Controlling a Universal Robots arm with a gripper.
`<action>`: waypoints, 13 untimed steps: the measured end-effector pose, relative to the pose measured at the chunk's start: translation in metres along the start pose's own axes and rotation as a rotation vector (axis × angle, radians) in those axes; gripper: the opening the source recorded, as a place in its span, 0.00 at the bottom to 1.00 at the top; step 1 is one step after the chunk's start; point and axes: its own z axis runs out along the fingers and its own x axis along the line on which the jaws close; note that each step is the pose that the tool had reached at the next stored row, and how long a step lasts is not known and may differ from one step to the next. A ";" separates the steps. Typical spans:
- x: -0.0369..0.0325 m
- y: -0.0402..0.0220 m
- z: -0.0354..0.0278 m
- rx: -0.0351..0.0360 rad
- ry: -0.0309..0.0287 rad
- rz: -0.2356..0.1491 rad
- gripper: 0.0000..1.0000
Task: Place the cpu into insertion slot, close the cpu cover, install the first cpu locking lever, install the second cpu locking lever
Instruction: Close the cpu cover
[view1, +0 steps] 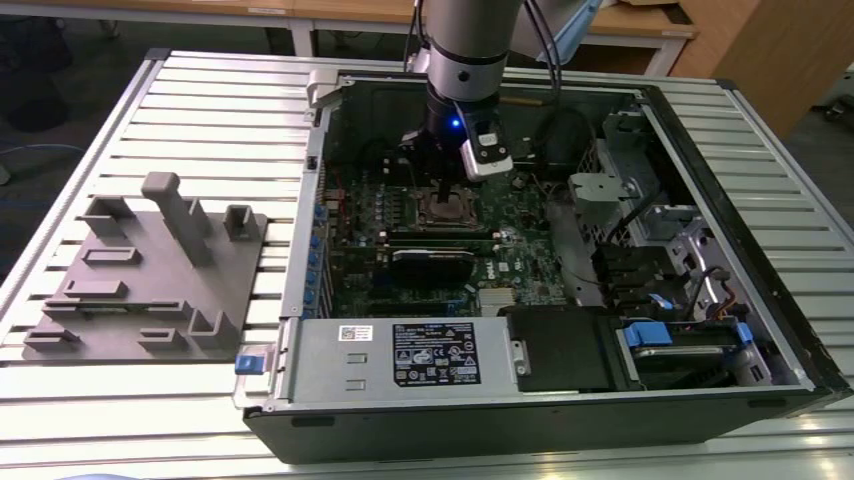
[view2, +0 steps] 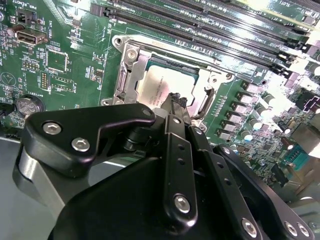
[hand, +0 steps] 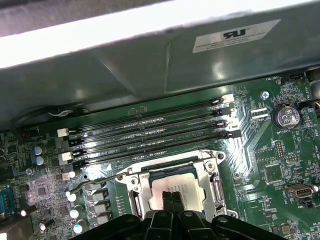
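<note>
My gripper (view1: 445, 192) hangs in the upper middle of the exterior view, reaching down into an open computer case (view1: 534, 425) that lies on a pale slatted metal table (view1: 214, 110). My two black fingers are pressed together with nothing between them, and their narrow tips sit right over the cpu (hand: 172, 186).

The cpu is a small flat square with a dull silver-grey metal face and a thin green edge. It lies flat inside the insertion slot (hand: 215, 162), a square socket with a shiny metal rim on the green motherboard (hand: 265, 165). The cpu cover (view2: 127, 75), a thin bright steel frame with a large square window, lies down around the chip, so the silver face shows through the window. I cannot tell whether my fingertips actually touch the chip.

Just beside the socket run four long, narrow, glossy black memory slots (hand: 150, 130) with white end clips. A round silver coin battery (hand: 286, 116) sits near them.

At the exterior view's left, a matte grey moulded fixture (view1: 147, 270) with upright blocks rests on the table, well apart from the case.
</note>
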 end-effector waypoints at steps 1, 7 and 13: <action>0.0000 0.0000 0.0000 0.0000 0.0000 0.000 0.11; 0.0000 0.0000 0.0000 -0.0001 0.0000 0.000 0.11; 0.0000 0.0000 0.0000 0.0003 0.0006 -0.022 0.11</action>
